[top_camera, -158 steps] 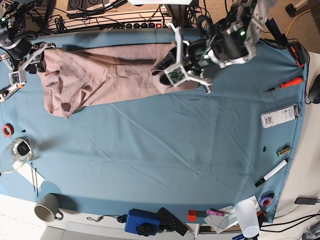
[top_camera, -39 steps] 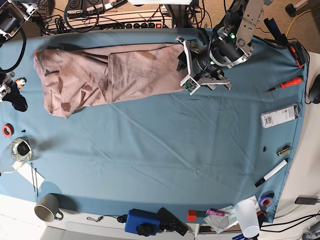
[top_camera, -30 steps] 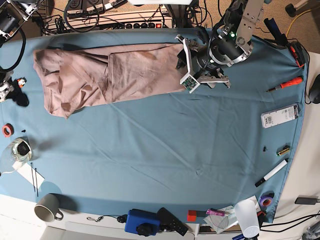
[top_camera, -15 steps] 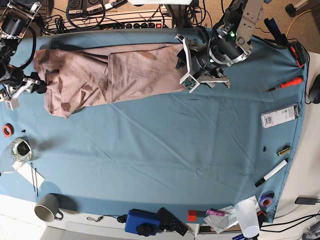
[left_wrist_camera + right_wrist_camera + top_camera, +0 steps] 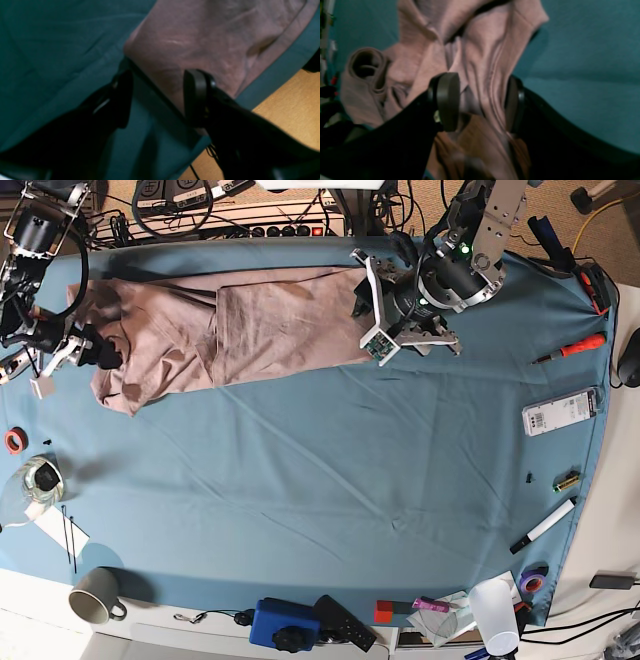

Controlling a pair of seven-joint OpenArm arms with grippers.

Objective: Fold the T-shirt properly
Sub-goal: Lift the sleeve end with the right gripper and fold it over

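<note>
The pink-beige T-shirt [image 5: 250, 320] lies folded lengthwise along the far side of the blue table cloth [image 5: 350, 480]. My left gripper [image 5: 368, 315] is at the shirt's right end. In the left wrist view it [image 5: 160, 100] is open, with the shirt's edge [image 5: 200, 37] between the jaws. My right gripper [image 5: 100, 358] is at the shirt's left end. In the right wrist view it [image 5: 480, 102] is open, with a bunched fold of the shirt [image 5: 480, 62] between its pads.
A red screwdriver [image 5: 580, 347], a white box [image 5: 560, 412] and a marker [image 5: 545, 527] lie at the right. A mug [image 5: 95, 595], a glass [image 5: 38, 480] and a red tape roll [image 5: 14, 440] are at the left. A blue box [image 5: 285, 623] is at the front edge.
My right arm has come in from the left table edge to the shirt's left end, and that end has shifted slightly right. The left arm has stayed at the right end.
</note>
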